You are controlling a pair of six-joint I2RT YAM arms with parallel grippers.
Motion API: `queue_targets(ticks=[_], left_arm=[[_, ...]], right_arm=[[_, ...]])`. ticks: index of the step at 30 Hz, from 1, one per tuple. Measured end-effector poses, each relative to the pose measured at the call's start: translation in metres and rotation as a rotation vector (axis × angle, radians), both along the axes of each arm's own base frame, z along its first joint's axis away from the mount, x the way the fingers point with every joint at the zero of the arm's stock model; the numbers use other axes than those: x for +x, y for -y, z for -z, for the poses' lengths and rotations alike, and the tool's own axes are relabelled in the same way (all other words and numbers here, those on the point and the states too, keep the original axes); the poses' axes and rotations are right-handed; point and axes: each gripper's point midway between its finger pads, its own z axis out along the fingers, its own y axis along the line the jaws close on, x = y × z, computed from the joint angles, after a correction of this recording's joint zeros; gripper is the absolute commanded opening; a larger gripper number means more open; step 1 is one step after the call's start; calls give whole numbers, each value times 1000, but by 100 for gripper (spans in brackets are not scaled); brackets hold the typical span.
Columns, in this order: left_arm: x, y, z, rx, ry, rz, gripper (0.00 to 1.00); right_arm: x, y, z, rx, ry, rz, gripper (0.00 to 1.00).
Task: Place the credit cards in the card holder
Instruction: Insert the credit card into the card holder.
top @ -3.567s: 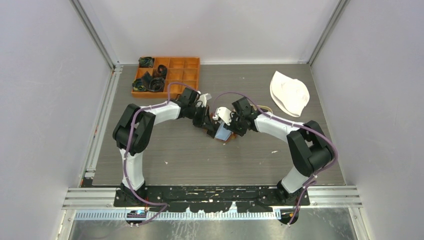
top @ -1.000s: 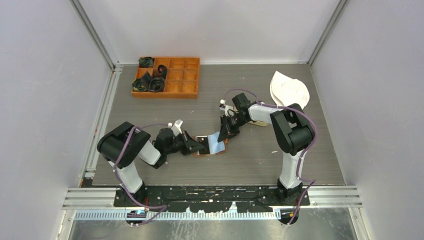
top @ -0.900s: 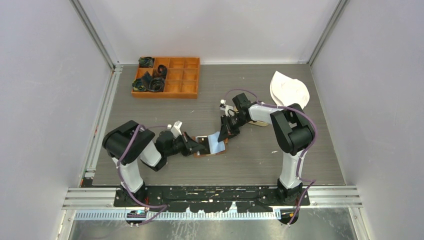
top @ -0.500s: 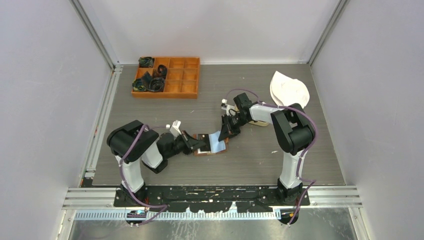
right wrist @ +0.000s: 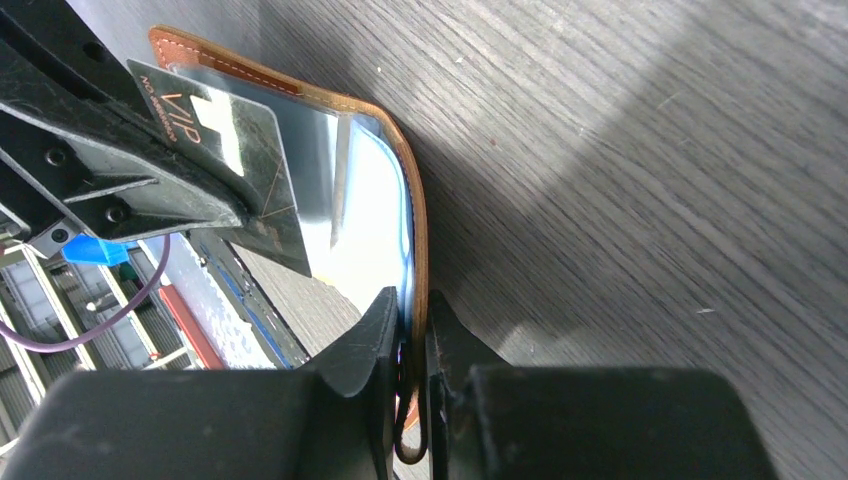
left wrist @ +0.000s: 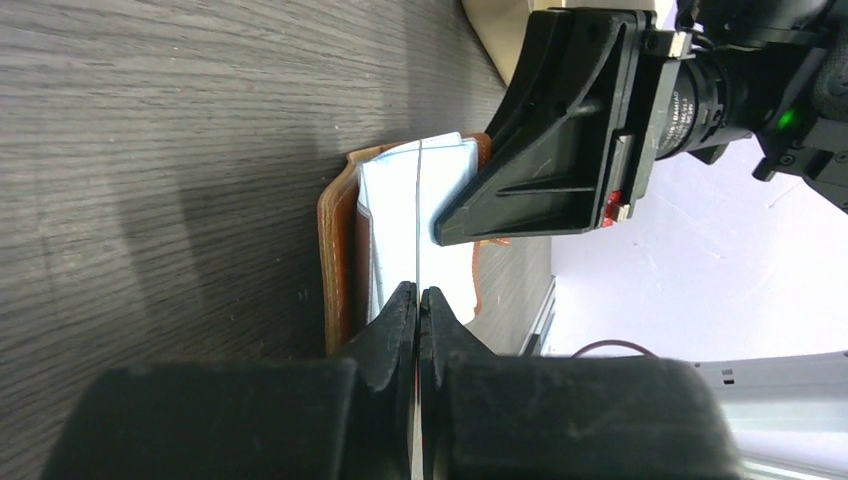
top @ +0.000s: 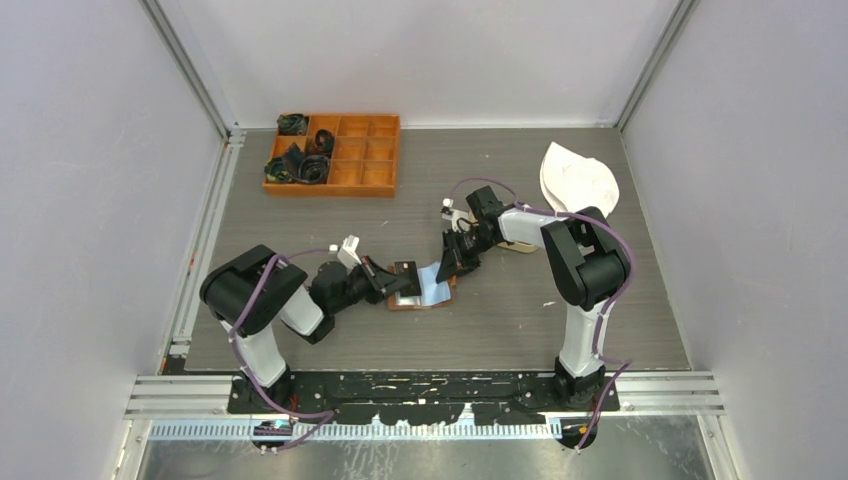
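Card presentation stage, ordered from the arm bases outward, with all positions referred to the brown leather folding card holder (right wrist: 415,215), which lies open on the dark grey wood-grain tabletop (top: 520,320). Just near-left of the card holder, the left gripper (left wrist: 418,292) has its fingers pressed fully together on a black rectangular plastic credit card (right wrist: 250,160) marked "VIP", pinched by its rear edge. Over the past second this gripper has shifted the card only slightly above the card holder's left half. The card's free edge now hangs over the pale blue inner face; whether that pale surface is lining or a card already stowed cannot be told. At the card holder's far-right edge, the right gripper (right wrist: 412,305) is closed narrowly on the stitched leather rim and has not shifted, so the card holder sits where it did a second ago. The change suggests that alignment is under way: the card is above the pockets but appears not yet entered in any slot, so insertion remains to be done. Well beyond the card holder, to the far left, stands an orange plastic compartment box (top: 355,165); to the far right lies a white rounded object (top: 580,185) of unclear kind.
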Motion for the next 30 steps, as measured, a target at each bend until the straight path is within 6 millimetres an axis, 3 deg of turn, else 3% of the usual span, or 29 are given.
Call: queue_targets(ticks=[10, 30], left_arm=[[3, 5, 25, 40, -50, -11, 0], [-14, 17, 27, -2, -53, 9, 0]], right_arm=[[0, 0, 0, 1, -1, 2, 12], [0, 0, 0, 1, -4, 5, 18]])
